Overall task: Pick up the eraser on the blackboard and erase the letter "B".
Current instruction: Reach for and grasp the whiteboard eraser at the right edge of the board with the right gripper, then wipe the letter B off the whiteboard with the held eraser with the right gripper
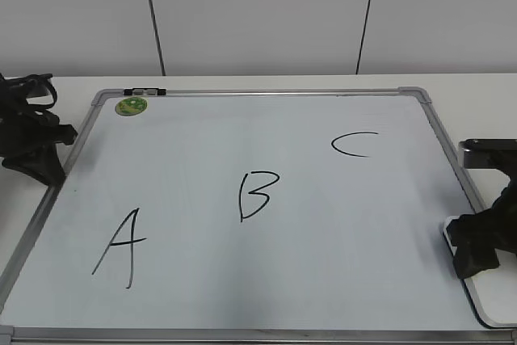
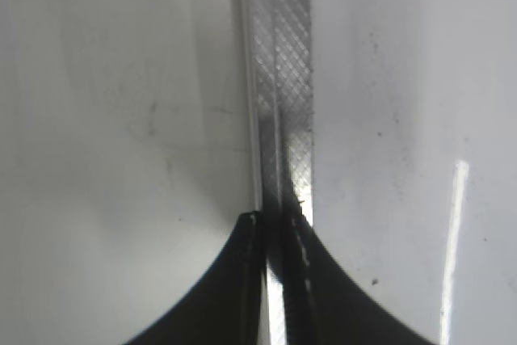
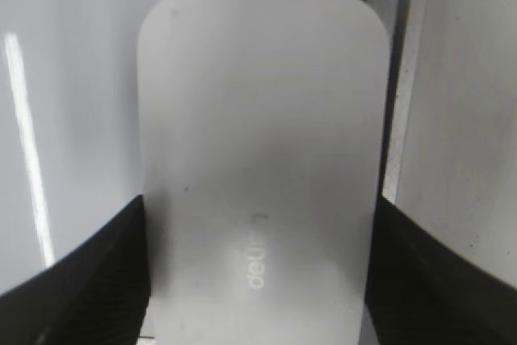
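Observation:
The blackboard is a white board in a silver frame, lying flat on the table. The letter "B" is drawn in black at its middle. The white eraser lies at the board's right frame near the front. My right gripper is down over it. In the right wrist view the eraser fills the gap between my right gripper's two fingers, which touch its long sides. My left gripper is shut and empty at the board's left frame, as the left wrist view shows.
A black "A" is at the front left of the board and a black "C" at the back right. A round green sticker sits at the back left corner. A white wall stands behind the table.

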### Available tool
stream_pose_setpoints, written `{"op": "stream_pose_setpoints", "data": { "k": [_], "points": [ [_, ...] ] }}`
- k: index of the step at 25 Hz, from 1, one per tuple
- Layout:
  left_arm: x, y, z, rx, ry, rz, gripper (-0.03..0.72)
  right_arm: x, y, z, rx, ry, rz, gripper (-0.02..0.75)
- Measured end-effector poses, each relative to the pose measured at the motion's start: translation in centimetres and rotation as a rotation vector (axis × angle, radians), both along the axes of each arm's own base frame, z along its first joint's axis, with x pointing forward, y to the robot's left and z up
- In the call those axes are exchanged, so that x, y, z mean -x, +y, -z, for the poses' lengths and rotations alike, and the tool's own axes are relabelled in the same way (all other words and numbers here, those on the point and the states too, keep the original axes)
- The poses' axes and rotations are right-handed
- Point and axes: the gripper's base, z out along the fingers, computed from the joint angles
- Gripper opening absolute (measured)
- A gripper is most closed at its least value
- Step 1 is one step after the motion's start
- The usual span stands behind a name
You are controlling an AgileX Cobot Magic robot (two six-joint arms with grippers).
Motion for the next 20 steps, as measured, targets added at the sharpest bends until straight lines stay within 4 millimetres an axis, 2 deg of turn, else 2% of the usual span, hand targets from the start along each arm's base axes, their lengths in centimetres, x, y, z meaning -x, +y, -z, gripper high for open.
{"op": "stream_pose_setpoints", "data": {
  "k": [7,15,20],
  "points": [
    [0.0,0.0,0.0,0.0,0.002,0.0,0.013,0.0,0.0,-0.5,-0.002,-0.021,0.002,0.549],
    [0.0,0.0,0.0,0.0,0.002,0.0,0.026,1.0,0.1,-4.3,-0.015,-0.143,-0.024,0.549],
    [0.0,0.0,0.0,0.0,0.002,0.0,0.014,0.3,2.9,-6.9,-0.024,-0.152,-0.145,0.549]
  ]
}}
